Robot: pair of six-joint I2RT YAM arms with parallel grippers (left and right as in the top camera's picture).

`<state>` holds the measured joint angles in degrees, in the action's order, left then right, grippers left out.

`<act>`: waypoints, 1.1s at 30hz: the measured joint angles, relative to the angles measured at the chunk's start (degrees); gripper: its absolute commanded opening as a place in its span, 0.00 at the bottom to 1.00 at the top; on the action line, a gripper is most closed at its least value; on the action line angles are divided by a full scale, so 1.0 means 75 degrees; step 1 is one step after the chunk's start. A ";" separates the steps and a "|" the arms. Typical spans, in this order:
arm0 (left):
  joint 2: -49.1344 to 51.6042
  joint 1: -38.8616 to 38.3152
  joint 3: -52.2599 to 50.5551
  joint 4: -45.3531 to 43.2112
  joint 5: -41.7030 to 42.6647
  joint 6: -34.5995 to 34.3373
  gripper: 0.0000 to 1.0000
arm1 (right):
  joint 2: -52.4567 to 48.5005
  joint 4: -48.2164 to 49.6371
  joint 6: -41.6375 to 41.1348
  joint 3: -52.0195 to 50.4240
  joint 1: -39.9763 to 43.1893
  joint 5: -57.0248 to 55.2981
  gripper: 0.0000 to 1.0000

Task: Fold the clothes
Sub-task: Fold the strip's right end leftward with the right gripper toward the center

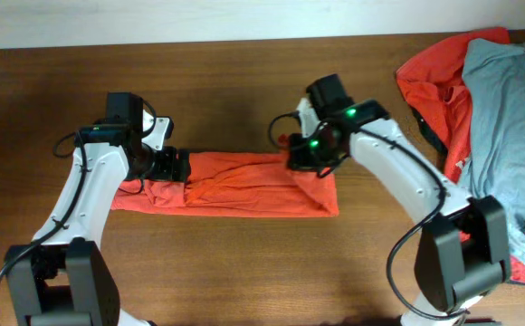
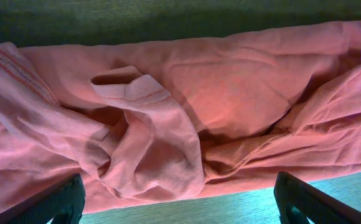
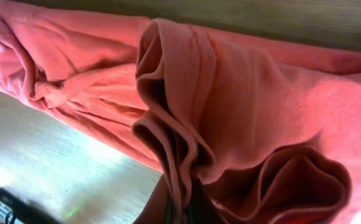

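An orange-red T-shirt (image 1: 244,186) lies folded into a long narrow strip across the middle of the table. My left gripper (image 1: 176,166) is at its left part, open, with the fingers wide apart over the bunched cloth (image 2: 168,137) and nothing between them. My right gripper (image 1: 306,158) is at the strip's right end, shut on a pinched fold of the shirt (image 3: 187,155), lifting it slightly. A pile at the right holds another orange-red T-shirt (image 1: 434,77) under a light grey-blue T-shirt (image 1: 511,127). No chest print shows.
The wooden table (image 1: 244,263) runs under everything. The pile of clothes hangs toward the table's right edge. A pale wall strip (image 1: 199,18) borders the far side.
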<state>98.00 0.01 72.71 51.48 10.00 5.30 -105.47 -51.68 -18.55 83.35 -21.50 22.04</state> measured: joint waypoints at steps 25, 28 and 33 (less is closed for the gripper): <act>0.0000 0.0000 0.0000 0.0003 0.0009 0.0000 0.97 | -0.0443 0.0863 -0.0023 0.0000 -0.1116 -0.0041 0.47; 0.0000 0.0000 0.0000 0.0003 0.0009 0.0000 0.97 | -0.0446 0.0746 0.0105 0.0000 -0.0985 -0.0012 0.47; 0.0000 0.0000 0.0000 0.0003 0.0012 0.0000 0.97 | -0.0446 0.0204 0.0192 0.0000 -0.0227 -0.0184 0.47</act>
<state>98.00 0.01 72.71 51.51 10.09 5.30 -108.81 -50.15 -17.10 83.35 -23.20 20.67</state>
